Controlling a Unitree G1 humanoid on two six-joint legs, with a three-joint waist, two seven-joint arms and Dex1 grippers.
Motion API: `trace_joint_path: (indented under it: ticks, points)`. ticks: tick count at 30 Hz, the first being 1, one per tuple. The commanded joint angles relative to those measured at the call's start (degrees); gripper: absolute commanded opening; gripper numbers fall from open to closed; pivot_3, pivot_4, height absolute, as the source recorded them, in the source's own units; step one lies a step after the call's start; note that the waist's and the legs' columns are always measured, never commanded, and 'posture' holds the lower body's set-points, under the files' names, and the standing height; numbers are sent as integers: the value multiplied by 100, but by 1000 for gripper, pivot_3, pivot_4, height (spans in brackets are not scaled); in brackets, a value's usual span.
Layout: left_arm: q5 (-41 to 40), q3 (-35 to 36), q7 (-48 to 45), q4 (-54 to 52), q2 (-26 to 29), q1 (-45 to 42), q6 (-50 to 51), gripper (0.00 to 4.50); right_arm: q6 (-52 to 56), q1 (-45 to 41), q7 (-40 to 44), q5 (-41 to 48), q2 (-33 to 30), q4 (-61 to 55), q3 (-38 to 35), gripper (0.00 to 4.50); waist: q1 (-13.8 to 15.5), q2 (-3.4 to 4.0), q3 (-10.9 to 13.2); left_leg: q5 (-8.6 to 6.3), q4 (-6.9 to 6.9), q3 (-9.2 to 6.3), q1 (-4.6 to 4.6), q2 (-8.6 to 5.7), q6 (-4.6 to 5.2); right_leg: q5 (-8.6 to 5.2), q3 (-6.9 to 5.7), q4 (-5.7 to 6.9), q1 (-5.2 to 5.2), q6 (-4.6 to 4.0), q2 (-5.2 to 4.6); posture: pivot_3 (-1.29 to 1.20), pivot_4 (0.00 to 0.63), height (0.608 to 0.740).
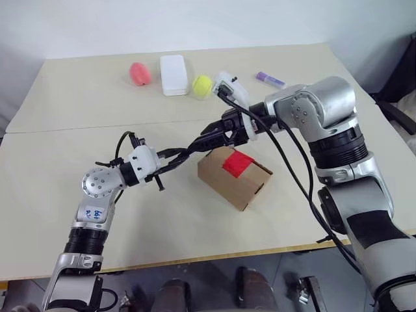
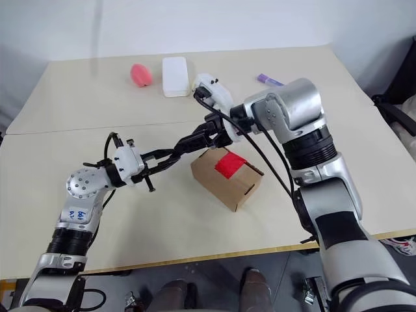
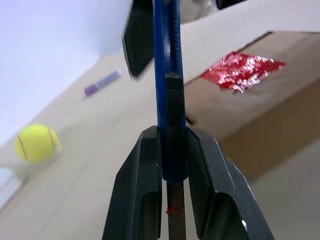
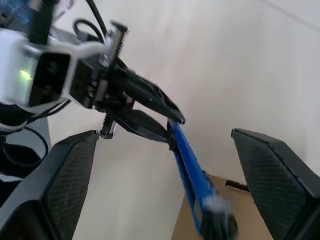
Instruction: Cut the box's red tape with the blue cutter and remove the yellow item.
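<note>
**Beige surface, cutter mid-air between both claws**

Beige surface (image 1: 78, 91) is carrying the box (image 1: 235, 177) near centre, red tape (image 1: 238, 163) facing up on its top flap. Yellow ball is on show at the back of the surface, outside the box.

Left claw (image 3: 172, 145) is clamped on the blue cutter (image 3: 167, 75) by its blade end. Cutter's long axis is running from the left claw up and rightward, rear end reaching the right claw (image 1: 211, 136) just above the box's near-left corner.

Right claw's jaws are standing wide apart, straddling the cutter's far end without gripping it.

Left arm is reaching in low from the left, wrist roughly level. Right arm is arching over from the right, claw pointing left and slightly down.

Tape is lying just right of and below the cutter's rear end. My read: right arm is nearer for the cut.
</note>
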Motion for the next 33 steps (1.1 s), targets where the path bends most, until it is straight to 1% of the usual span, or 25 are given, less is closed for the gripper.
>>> trace_joint_path:
  ticks: [1,7,13,16,17,19,20,24,27,31,33]
  points:
    - [20,19,132,38,-27,-129,-197,389,-232,-179,78,-121,30,166,42,4448,-2,0,0,0,0,0,0,0,0,0,0,0,0,0,0,0,150,740]
    - [-5,-15,88,51,-11,-102,-251,389,-355,-278,178,-257,84,455,61,4448,-12,0,0,0,-1,0,0,0,0,0,-1,0,-1,0,0,0,150,740]
    - [-26,-28,61,43,-9,-67,-240,389,-416,-299,356,-332,54,446,128,4448,-21,0,0,0,0,0,0,0,0,0,-1,0,0,0,0,0,150,740]
    - [-35,-35,57,30,-18,-45,-223,389,-479,-261,453,-361,19,382,175,3886,-25,0,0,0,-1,0,0,0,0,0,-1,0,0,0,0,0,150,740]
    - [-35,-37,58,24,-18,-35,-221,389,-472,-245,490,-353,5,352,182,3589,-25,0,0,0,0,0,0,0,0,0,-1,0,0,0,0,0,150,740]
    - [-34,-40,62,13,-21,-25,-217,389,-499,-210,580,-369,-39,288,231,2837,-25,0,0,0,0,0,0,0,0,0,-1,0,0,0,0,0,150,740]
    - [-36,-39,66,-5,-18,-12,-215,389,-498,-195,603,-374,-54,251,242,2573,-26,0,0,0,0,0,0,0,0,0,-1,0,0,0,0,0,150,740]
    - [-49,-51,77,-57,-27,34,-201,389,-488,-186,629,-357,-61,206,178,1110,-33,0,0,0,0,-1,0,0,0,0,-1,0,0,0,0,0,150,740]
    - [-51,-67,85,-85,-44,53,-181,389,-478,-208,656,-367,-71,208,179,129,-41,0,0,0,0,-1,0,0,0,0,-1,0,0,0,0,0,150,740]
    - [-110,-70,60,-105,-50,46,-33,389,-484,-161,717,-394,-123,143,233,128,-42,0,0,0,0,-1,0,0,0,0,-1,0,0,0,0,0,150,740]
    - [-297,-21,31,-194,-35,58,362,1124,-476,-120,739,-369,-154,51,222,128,-41,0,0,0,0,-1,0,0,0,0,-1,0,0,0,0,0,150,740]
